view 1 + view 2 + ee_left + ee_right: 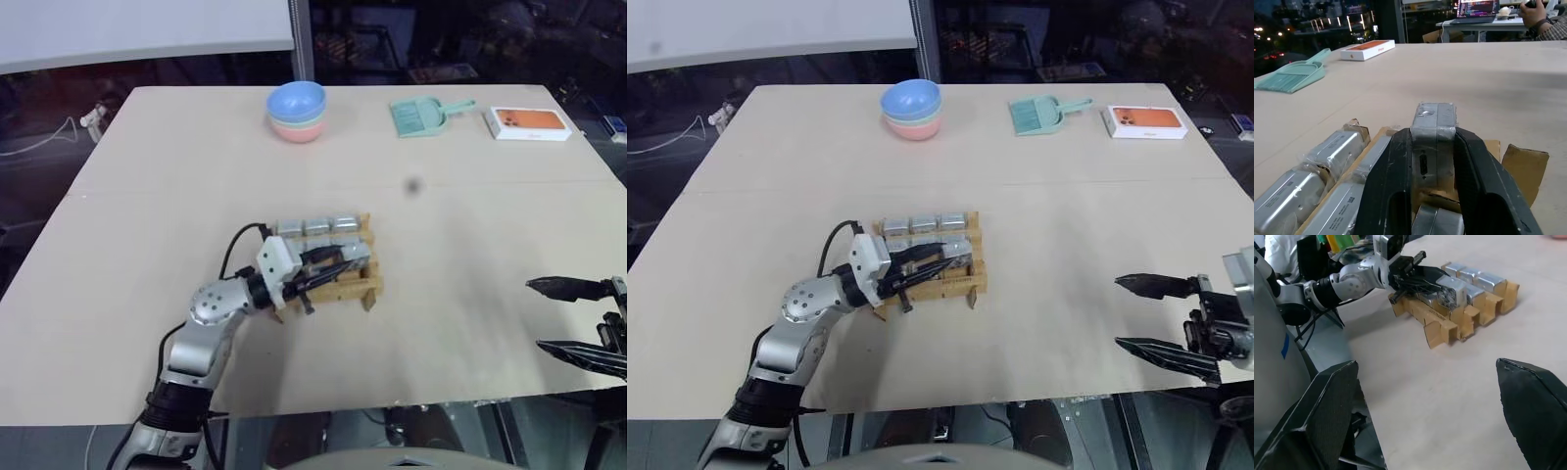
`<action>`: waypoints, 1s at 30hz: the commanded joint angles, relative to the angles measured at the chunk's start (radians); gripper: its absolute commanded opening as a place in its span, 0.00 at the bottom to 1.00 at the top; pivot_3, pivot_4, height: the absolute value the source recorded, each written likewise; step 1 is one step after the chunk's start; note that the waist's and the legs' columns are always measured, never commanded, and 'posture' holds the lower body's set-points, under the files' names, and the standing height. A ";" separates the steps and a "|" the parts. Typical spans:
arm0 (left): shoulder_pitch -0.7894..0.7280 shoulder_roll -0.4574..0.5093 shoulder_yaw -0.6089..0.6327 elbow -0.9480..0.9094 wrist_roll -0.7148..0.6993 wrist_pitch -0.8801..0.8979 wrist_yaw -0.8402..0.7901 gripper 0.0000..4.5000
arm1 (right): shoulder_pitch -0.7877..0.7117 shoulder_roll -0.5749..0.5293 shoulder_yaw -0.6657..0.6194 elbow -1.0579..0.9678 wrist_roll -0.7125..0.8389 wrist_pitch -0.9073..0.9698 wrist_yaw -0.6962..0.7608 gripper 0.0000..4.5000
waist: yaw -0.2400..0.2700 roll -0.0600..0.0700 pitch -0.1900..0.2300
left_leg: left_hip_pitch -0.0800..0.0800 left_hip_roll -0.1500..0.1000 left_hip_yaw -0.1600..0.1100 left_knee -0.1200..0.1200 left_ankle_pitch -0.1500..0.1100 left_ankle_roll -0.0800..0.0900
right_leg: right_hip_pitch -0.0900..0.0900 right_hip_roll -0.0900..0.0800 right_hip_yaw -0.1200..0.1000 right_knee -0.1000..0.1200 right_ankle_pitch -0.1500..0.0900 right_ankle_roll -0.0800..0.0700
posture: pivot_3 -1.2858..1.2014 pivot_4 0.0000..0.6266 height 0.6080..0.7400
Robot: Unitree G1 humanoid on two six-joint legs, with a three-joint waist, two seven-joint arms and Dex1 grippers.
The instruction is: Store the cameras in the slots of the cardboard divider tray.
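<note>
One camera point(1433, 128) sits clamped between the two black fingers point(1388, 191) of the left gripper point(328, 271), jaws closed on its sides, wrapped in clear film and held over the cardboard divider tray point(370, 288) near the middle of the table point(176, 157). Beneath and beside it more cameras are already slotted: the far row point(315, 226) shows three silver blocks side by side, and the left wrist view shows further wrapped ones lying in neighbouring slots. How many slots remain free cannot be told, since the gripper covers the near rows. Step in hand, by my reading: lowering this camera into a middle or near slot. Next move calls for lining the block up with the cardboard walls so it drops between them and not on a strip edge, then parting the jaws without dragging the light tray. Right gripper point(1156, 315) hovers near the table's near right edge, well apart from the tray, jaws wide open and holding nothing. Beyond, along the far edge, stand stacked bowls point(297, 111), a teal dustpan point(421, 116) and a white-and-orange phone box point(530, 122), none touching the work.
</note>
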 commanded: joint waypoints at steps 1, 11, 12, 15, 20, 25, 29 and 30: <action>0.009 -0.012 -0.029 0.021 0.016 -0.003 0.006 0.14 | -0.001 0.002 -0.033 -0.003 0.007 -0.026 0.026 0.99 | 0.000 0.000 0.000 | 0.000 0.000 0.000 0.000 0.000 0.000 | 0.000 0.000 0.000 0.000 0.000 0.000 | 0.52 0.24 1.00; 0.031 -0.008 -0.045 0.033 0.018 -0.038 -0.014 0.14 | -0.029 0.001 -0.025 0.012 0.016 -0.031 0.026 0.99 | 0.000 0.002 -0.001 | 0.000 0.000 0.000 0.000 0.000 0.000 | 0.000 0.000 0.000 0.000 0.000 0.000 | 0.52 0.24 1.00; 0.032 -0.005 -0.048 0.026 0.008 -0.035 -0.025 0.14 | -0.032 0.003 -0.023 0.006 0.018 -0.029 0.019 0.99 | 0.000 0.002 -0.001 | 0.000 0.000 0.000 0.000 0.000 0.000 | 0.000 0.000 0.000 0.000 0.000 0.000 | 0.52 0.24 1.00; 0.036 0.004 -0.052 0.001 -0.015 -0.024 -0.051 0.14 | -0.040 0.003 -0.018 -0.010 0.027 -0.019 0.001 0.99 | 0.000 0.003 -0.002 | 0.000 0.000 0.000 0.000 0.000 0.000 | 0.000 0.000 0.000 0.000 0.000 0.000 | 0.52 0.24 1.00; 0.047 0.038 -0.051 0.005 -0.001 -0.037 -0.071 0.14 | -0.058 0.000 -0.013 -0.019 0.037 -0.005 -0.019 0.99 | 0.000 0.003 -0.002 | 0.000 0.000 0.000 0.000 0.000 0.000 | 0.000 0.000 0.000 0.000 0.000 0.000 | 0.52 0.24 1.00; 0.030 0.036 -0.044 0.040 0.031 -0.068 -0.048 0.14 | -0.075 0.001 -0.007 -0.021 0.041 0.004 -0.029 0.99 | 0.000 0.003 -0.002 | 0.000 0.000 0.000 0.000 0.000 0.000 | 0.000 0.000 0.000 0.000 0.000 0.000 | 0.52 0.24 1.00; 0.023 0.035 -0.047 0.064 0.039 -0.078 -0.047 0.14 | -0.081 0.003 -0.008 -0.009 0.039 0.000 -0.023 0.99 | 0.000 0.004 -0.002 | 0.000 0.000 0.000 0.000 0.000 0.000 | 0.000 0.000 0.000 0.000 0.000 0.000 | 0.52 0.24 1.00; 0.020 0.038 -0.049 0.076 0.041 -0.081 -0.053 0.14 | -0.082 0.004 -0.007 -0.004 0.035 -0.005 -0.020 0.99 | 0.000 0.004 -0.003 | 0.000 0.000 0.000 0.000 0.000 0.000 | 0.000 0.000 0.000 0.000 0.000 0.000 | 0.52 0.24 1.00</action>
